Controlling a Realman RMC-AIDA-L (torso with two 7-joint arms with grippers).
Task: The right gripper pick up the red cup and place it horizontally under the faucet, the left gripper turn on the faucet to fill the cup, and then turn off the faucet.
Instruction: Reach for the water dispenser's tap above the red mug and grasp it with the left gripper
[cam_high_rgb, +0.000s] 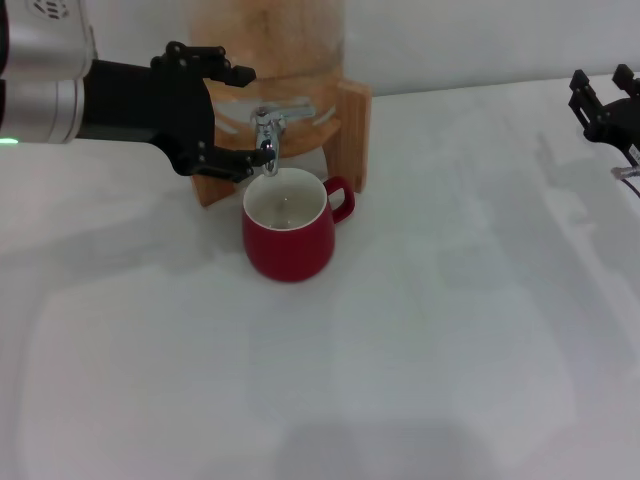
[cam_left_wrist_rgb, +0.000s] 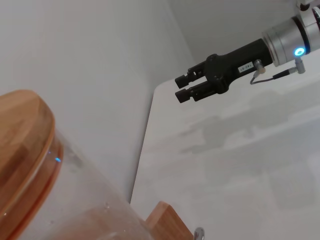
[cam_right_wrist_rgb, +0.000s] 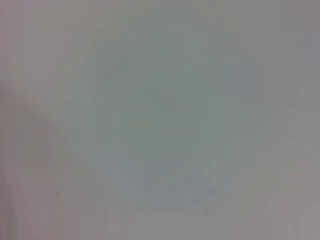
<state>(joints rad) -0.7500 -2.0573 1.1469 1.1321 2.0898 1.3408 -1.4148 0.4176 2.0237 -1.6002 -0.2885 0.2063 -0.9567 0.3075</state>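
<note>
The red cup (cam_high_rgb: 290, 236) stands upright on the white table, its mouth directly below the spout of the chrome faucet (cam_high_rgb: 267, 133) and its handle turned to the right. My left gripper (cam_high_rgb: 252, 115) reaches in from the left. It is open, one finger above the faucet's lever and the other beside the spout. Far off at the right edge, my right gripper (cam_high_rgb: 603, 87) hovers open and holds nothing. It also shows in the left wrist view (cam_left_wrist_rgb: 181, 87). The right wrist view shows only a pale blank surface.
The faucet belongs to a glass water jar (cam_high_rgb: 268, 40) on a wooden stand (cam_high_rgb: 352, 125) at the back of the table (cam_high_rgb: 450, 330). The jar's wooden lid (cam_left_wrist_rgb: 25, 140) fills the left wrist view's corner.
</note>
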